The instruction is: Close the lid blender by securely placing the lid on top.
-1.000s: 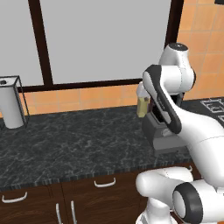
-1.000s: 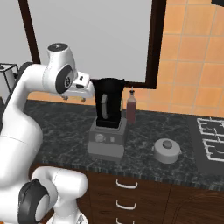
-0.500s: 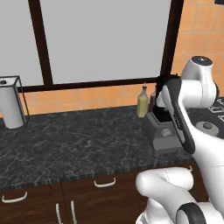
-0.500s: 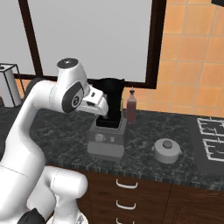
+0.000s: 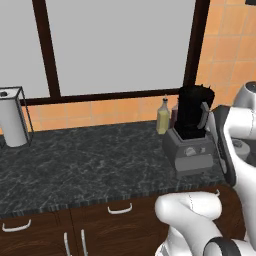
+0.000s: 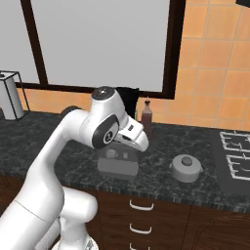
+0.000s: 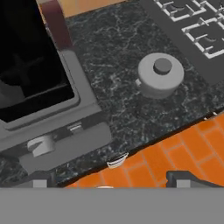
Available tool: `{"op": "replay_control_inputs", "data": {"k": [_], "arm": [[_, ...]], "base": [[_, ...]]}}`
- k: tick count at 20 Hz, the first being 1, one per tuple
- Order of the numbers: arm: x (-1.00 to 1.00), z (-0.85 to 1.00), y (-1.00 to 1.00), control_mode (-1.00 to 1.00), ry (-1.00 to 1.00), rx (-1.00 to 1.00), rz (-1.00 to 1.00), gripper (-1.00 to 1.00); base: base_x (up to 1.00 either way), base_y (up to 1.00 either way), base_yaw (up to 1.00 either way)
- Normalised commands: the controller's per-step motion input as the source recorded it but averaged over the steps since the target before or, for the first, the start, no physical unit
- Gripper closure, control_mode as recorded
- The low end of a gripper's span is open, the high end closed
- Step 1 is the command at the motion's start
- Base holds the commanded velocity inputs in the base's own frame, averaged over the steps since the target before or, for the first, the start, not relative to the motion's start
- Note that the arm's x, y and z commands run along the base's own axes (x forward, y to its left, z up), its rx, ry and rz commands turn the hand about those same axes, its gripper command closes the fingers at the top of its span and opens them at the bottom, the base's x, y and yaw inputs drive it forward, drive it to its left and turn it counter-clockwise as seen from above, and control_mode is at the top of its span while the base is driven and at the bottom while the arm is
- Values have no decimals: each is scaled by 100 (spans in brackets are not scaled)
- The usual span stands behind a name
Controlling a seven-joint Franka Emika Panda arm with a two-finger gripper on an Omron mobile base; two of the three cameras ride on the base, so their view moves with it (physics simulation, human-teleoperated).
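A yellowish bottle and a dark red bottle stand on the black counter; a paper-towel holder stands far left.

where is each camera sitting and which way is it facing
Left base view: behind the arm's left, facing the counter; blender right of centre, white arm at lower right.
Right base view: behind its right; arm at lower left covers much of the blender, lid right of it.
Hand view: looks down along the tool at blender and lid.
All share the blender.
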Motion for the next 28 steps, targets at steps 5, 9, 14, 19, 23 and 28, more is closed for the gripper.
{"op": "replay_control_inputs", "data": {"k": [5,9,14,19,23,28], "arm": [[-1,-27,-92,-100,0,1,-11,-100],[0,-17,-76,-100,0,3,-4,-100],[13,-20,-55,-100,0,0,0,-100],[20,-15,-24,-100,-1,0,1,-100],[28,-17,-31,-100,-1,3,10,-100],[29,-23,-28,-100,0,1,13,-100]], "base": [[0,0,0],[0,0,0],[0,0,0],[0,0,0],[0,0,0],[0,0,0]]}}
